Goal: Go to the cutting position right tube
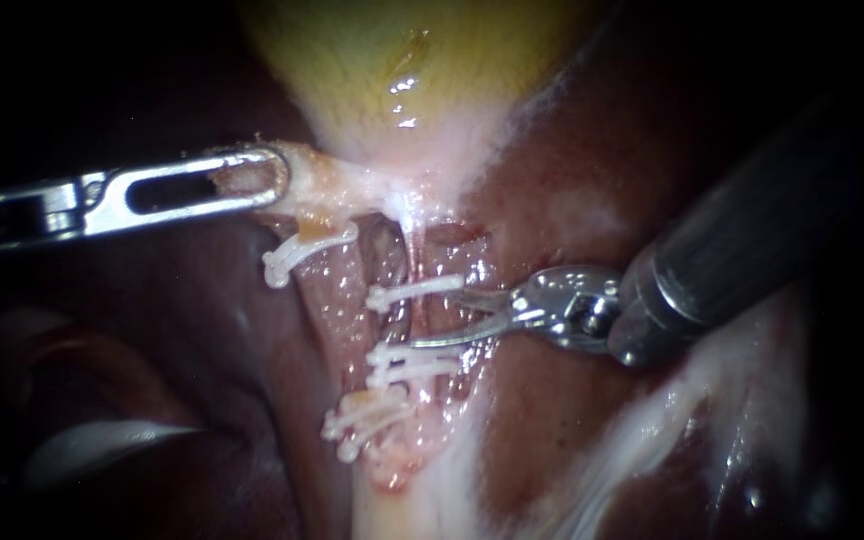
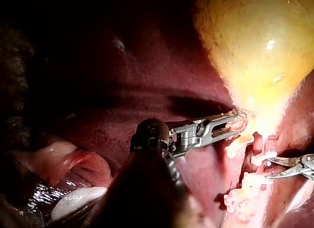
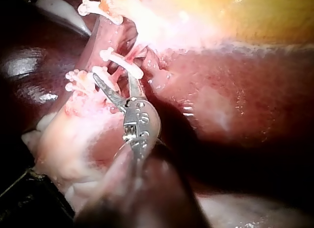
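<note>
Straddling the right tube (image 1: 420, 322) at the middle of the frame, the right instrument (image 1: 437, 318) holds its curved blades narrowly apart and grips nothing.
One blade lies just under the upper clip (image 1: 412, 291) and the other just above the lower clips (image 1: 407, 362), so the tube's bare stretch between them sits in the gap; whether steel touches it cannot be told. The left instrument (image 1: 252, 180) enters from the left edge, its slotted jaws closed on pale neck tissue (image 1: 327, 190) beneath the yellow gallbladder (image 1: 382, 60) at upper centre. Dark red liver (image 1: 572, 200) fills the right of the frame behind the right instrument's shaft.
</note>
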You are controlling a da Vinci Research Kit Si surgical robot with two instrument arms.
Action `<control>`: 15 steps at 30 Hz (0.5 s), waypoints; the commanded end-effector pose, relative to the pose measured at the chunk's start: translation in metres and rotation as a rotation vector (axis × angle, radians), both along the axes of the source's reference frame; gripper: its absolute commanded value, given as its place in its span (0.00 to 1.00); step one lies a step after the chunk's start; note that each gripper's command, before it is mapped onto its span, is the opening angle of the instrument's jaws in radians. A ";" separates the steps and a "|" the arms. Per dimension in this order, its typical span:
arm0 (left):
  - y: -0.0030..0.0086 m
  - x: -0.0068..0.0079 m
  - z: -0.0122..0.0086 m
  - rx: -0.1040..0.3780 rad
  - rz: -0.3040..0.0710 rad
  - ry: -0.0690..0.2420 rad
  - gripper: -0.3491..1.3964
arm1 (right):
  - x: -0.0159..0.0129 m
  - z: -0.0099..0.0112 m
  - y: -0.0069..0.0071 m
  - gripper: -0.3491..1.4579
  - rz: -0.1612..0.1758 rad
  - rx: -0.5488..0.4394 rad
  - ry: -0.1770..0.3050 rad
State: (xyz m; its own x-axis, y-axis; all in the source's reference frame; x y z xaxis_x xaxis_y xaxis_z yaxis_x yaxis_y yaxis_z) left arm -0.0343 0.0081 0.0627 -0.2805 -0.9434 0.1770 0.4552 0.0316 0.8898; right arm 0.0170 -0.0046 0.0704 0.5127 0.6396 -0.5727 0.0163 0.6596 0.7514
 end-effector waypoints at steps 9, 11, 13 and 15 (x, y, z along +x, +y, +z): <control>0.0000 0.0000 0.0000 0.000 0.000 0.000 0.00 | 0.0004 0.0001 -0.0001 0.87 -0.004 0.048 0.062; 0.0000 0.0000 0.0000 0.000 0.000 0.000 0.00 | 0.0005 0.0001 -0.0001 0.87 -0.003 0.067 0.090; 0.0000 0.0000 0.0000 0.000 0.000 0.000 0.00 | 0.0006 0.0001 -0.0001 0.87 -0.006 0.082 0.101; 0.0000 0.0000 0.0000 0.000 0.000 0.000 0.00 | 0.0007 0.0001 -0.0001 0.87 -0.013 0.099 0.115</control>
State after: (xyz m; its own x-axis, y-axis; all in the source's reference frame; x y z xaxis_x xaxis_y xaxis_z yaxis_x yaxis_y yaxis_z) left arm -0.0343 0.0081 0.0627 -0.2805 -0.9434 0.1770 0.4549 0.0317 0.8900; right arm 0.0178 -0.0047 0.0704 0.4519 0.6925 -0.5624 0.1205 0.5773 0.8076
